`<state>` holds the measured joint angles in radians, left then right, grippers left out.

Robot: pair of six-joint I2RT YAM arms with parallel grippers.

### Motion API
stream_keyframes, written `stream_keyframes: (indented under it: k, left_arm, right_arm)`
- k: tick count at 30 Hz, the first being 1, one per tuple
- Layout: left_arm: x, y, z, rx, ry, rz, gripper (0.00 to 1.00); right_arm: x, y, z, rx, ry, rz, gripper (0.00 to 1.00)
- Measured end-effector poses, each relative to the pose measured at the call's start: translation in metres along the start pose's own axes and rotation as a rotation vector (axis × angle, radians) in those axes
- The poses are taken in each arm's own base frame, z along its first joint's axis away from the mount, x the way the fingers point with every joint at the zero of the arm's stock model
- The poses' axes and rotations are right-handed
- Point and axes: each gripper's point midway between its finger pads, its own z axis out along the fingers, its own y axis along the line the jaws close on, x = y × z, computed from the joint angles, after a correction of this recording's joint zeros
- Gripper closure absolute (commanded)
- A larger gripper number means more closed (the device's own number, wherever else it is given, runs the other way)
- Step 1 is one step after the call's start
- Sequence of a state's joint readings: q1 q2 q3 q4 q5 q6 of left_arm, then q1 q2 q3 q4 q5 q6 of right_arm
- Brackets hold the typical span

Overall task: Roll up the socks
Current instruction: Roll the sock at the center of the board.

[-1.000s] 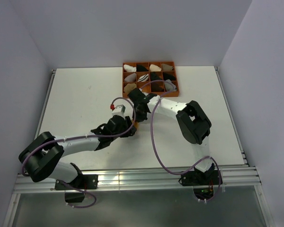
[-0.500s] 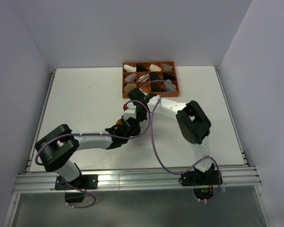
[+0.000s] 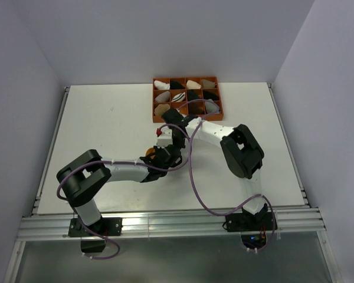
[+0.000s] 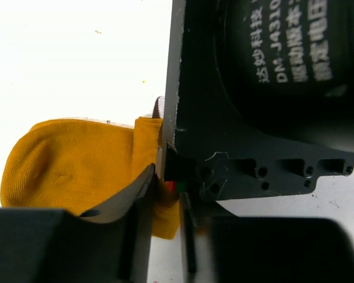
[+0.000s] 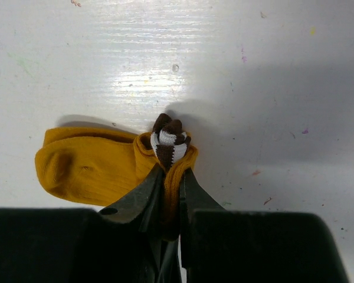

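While pinching the mustard sock (image 5: 85,165) at its cuff with the right gripper (image 5: 170,184), brings the left gripper (image 4: 165,203) in, narrowing, seemingly onto the fold; rolling underway.

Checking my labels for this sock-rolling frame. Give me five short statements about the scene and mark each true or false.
1. The right gripper is clamped on the mustard-yellow sock beside its striped cuff. True.
2. The sock lies inside the orange tray. False: it lies on the white table, nearer the arms than the tray.
3. The cuff stripes are brown and white. True.
4. The tray's compartments are empty. False: they hold sock bundles.
5. The left gripper is parked far from the sock. False: it is right at the sock.
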<state>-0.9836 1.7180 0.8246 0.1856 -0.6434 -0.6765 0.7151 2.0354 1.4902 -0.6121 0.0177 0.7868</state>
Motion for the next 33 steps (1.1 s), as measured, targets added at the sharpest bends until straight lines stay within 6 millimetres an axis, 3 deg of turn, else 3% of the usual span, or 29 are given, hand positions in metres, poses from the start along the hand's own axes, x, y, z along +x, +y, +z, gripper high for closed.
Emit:
stream_keyframes:
  k: [5,7,10,11,14,20,30,33]
  left_arm:
    - [0.000,-0.002,-0.001,-0.009,0.011,-0.016,0.98]
    - [0.000,-0.002,-0.001,-0.013,0.017,-0.022,0.99]
    - [0.001,-0.002,-0.002,-0.016,0.024,-0.021,0.99]
    - [0.002,-0.002,-0.002,-0.016,0.028,-0.020,0.99]
    - [0.005,-0.003,-0.004,-0.001,0.047,-0.027,0.99]
    - [0.008,0.006,-0.012,0.064,0.110,-0.153,0.99]
    - [0.004,0.023,-0.006,0.185,0.210,-0.392,0.99]
    - [0.003,0.026,-0.005,0.234,0.248,-0.457,0.99]
  right_arm:
    - [0.001,0.001,0.000,-0.007,0.006,0.001,1.00]
    - [0.001,0.001,0.000,-0.010,0.007,0.001,0.98]
    - [0.001,0.002,0.000,-0.022,0.006,0.001,0.84]
    - [0.002,0.002,0.000,-0.028,0.003,0.002,0.73]
    - [0.005,0.003,-0.003,-0.057,-0.003,0.007,0.54]
    - [0.011,0.007,-0.011,-0.118,-0.002,0.016,0.38]
    - [-0.008,0.017,-0.064,-0.274,-0.170,0.069,0.33]
    - [-0.008,0.017,-0.071,-0.317,-0.203,0.095,0.33]
